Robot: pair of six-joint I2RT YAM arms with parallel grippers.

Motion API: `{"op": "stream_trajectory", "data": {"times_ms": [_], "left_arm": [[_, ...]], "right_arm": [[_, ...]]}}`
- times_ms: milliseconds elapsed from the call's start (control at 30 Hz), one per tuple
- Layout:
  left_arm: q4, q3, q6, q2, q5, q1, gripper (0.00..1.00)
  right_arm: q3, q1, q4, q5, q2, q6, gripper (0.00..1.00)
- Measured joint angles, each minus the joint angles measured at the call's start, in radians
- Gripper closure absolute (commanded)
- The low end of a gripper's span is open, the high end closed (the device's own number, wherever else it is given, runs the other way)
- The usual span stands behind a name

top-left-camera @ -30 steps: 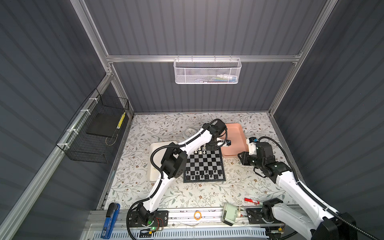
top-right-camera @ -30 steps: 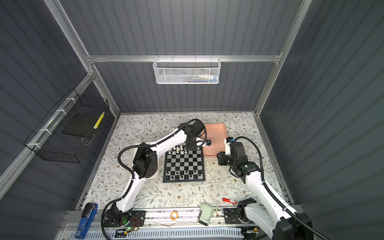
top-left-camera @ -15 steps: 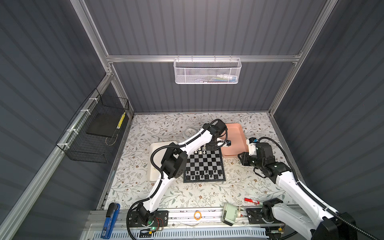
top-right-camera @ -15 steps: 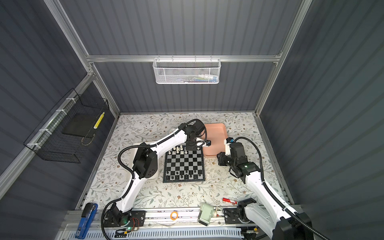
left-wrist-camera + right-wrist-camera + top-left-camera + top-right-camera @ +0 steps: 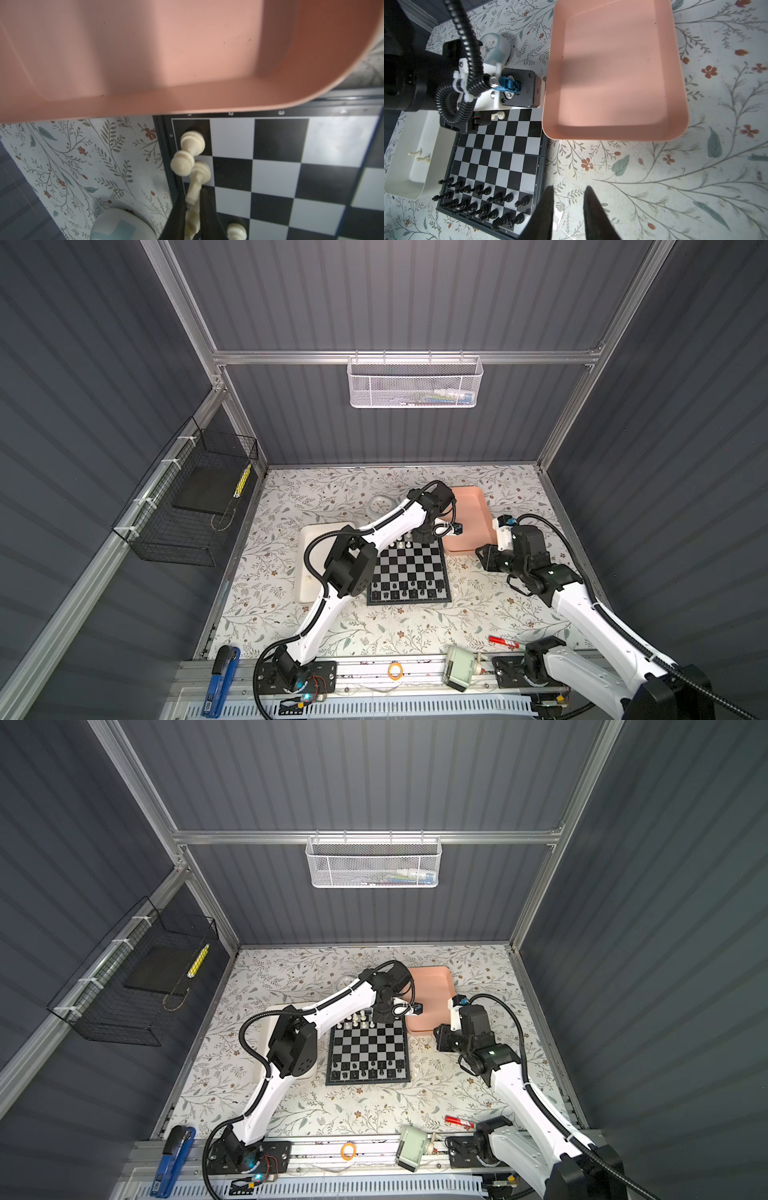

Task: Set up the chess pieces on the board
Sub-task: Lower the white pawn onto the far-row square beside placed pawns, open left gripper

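The board [image 5: 409, 572] [image 5: 368, 1052] lies mid-table, with black chess pieces [image 5: 409, 589] [image 5: 477, 199] in two rows at its near edge and several cream ones [image 5: 401, 541] along the far edge. My left gripper [image 5: 422, 537] [image 5: 192, 192] is at the board's far right corner. It is shut on a cream piece [image 5: 197, 178] whose base rests on an edge square beside the corner piece [image 5: 192, 143]. My right gripper [image 5: 569, 188] [image 5: 482, 556] hangs open over the tablecloth just right of the board, nothing between its fingers.
An empty pink tray [image 5: 473, 510] [image 5: 612, 137] touches the board's far right corner. A white tray [image 5: 309, 556] on the left holds a few cream pieces [image 5: 419, 156]. A small clock [image 5: 379, 504] stands behind the board. A red marker [image 5: 503, 641] lies front right.
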Motion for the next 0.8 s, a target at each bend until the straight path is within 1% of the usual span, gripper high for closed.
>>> {"op": "stream_trajectory", "data": {"times_ms": [367, 800], "left_arm": [[0.03, 0.002, 0.007, 0.0, 0.0, 0.0, 0.66], [0.033, 0.002, 0.02, -0.001, -0.013, 0.0, 0.59]], "right_arm": [[0.0, 0.0, 0.0, 0.0, 0.0, 0.0, 0.71], [0.0, -0.001, 0.0, 0.0, 0.0, 0.0, 0.71]]}}
